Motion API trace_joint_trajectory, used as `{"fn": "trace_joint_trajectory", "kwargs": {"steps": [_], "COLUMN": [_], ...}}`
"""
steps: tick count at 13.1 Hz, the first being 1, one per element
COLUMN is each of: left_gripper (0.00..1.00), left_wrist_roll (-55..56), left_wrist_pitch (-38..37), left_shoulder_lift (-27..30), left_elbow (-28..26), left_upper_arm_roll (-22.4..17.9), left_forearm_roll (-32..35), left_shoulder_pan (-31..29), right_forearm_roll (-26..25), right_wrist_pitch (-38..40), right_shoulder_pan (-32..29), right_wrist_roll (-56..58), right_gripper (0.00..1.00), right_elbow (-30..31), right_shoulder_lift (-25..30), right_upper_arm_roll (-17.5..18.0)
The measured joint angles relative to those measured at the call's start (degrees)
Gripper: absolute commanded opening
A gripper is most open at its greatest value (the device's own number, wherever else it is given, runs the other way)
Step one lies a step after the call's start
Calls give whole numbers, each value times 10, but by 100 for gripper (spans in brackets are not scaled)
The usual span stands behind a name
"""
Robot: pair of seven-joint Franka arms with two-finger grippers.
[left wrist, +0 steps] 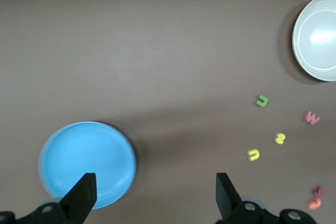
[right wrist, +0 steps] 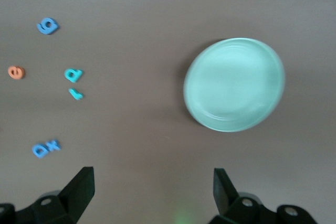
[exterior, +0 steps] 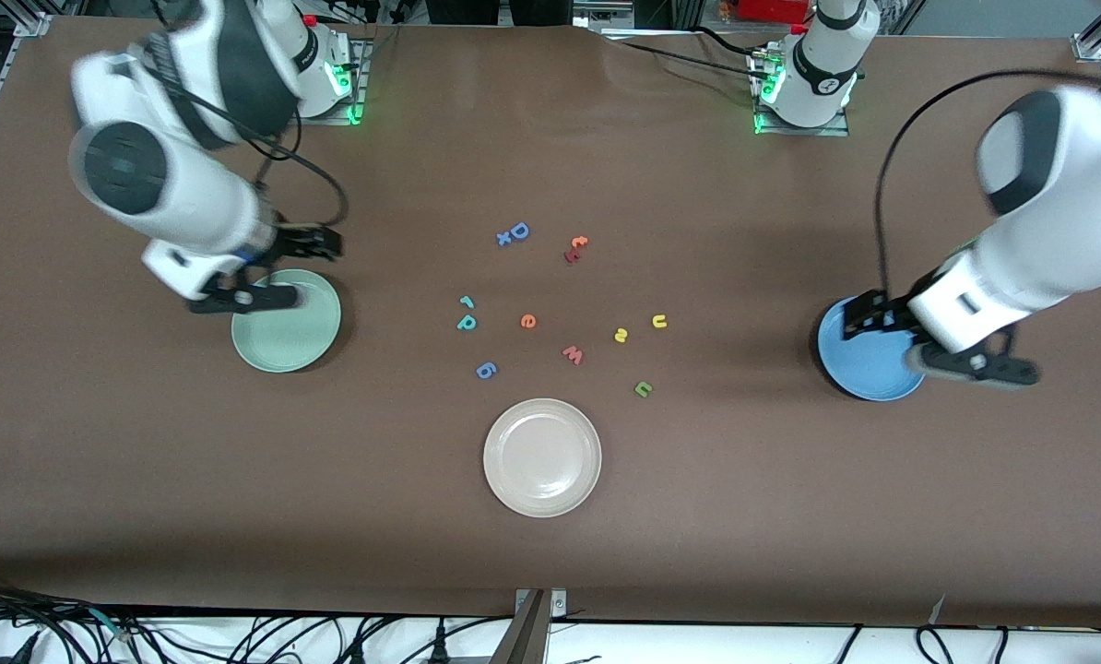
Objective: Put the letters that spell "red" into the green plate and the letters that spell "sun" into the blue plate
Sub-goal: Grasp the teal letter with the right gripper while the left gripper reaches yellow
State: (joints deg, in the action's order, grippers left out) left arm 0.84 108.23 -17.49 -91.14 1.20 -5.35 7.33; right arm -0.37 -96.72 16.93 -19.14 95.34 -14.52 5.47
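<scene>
Letters for "red": tiny teal "r" (exterior: 467, 301), teal "d" (exterior: 467, 322) and orange "e" (exterior: 528, 321) lie mid-desk, outside any plate.
Letters for "sun": yellow "s" (exterior: 621, 336), yellow "u" (exterior: 659, 321) and green "n" (exterior: 644, 389) lie toward the left arm's end, apart from each other.
Green plate: round pale mint-green plate (exterior: 297, 346) at the right arm's end, empty.
Blue plate: round sky-blue plate (exterior: 859, 369) at the left arm's end, empty.
Left end effector (exterior: 952, 358): over the blue plate, fingers wide, holding nothing.
Right end effector (exterior: 246, 297): over the green plate's rim, fingers wide, holding nothing.
Other: cream-white plate (exterior: 542, 457) sits nearest the front camera on the brown desk (exterior: 145, 461).
</scene>
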Motion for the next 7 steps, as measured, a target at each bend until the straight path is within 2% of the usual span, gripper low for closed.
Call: {"fn": "trace_joint_trajectory", "kwargs": {"steps": [4,7], "left_gripper": [100,98], "left_wrist_roll": [182,242], "left_wrist_pitch": [53,58], "left_shoulder_lift": [-70,-98], "left_elbow": [0,0], "left_upper_arm_roll": [4,5], "left_forearm_roll": [0,0], "left_shoulder_pan": [74,113], "right_forearm_roll": [-1,0], "right_wrist_pitch": [-162,-312], "right_shoulder_pan": [64,84], "right_wrist_roll": [-129,-200], "right_gripper": [100,100], "right_elbow": [53,118], "right_shoulder_lift": [-58,-95], "right_upper_arm_roll": [0,0]}}
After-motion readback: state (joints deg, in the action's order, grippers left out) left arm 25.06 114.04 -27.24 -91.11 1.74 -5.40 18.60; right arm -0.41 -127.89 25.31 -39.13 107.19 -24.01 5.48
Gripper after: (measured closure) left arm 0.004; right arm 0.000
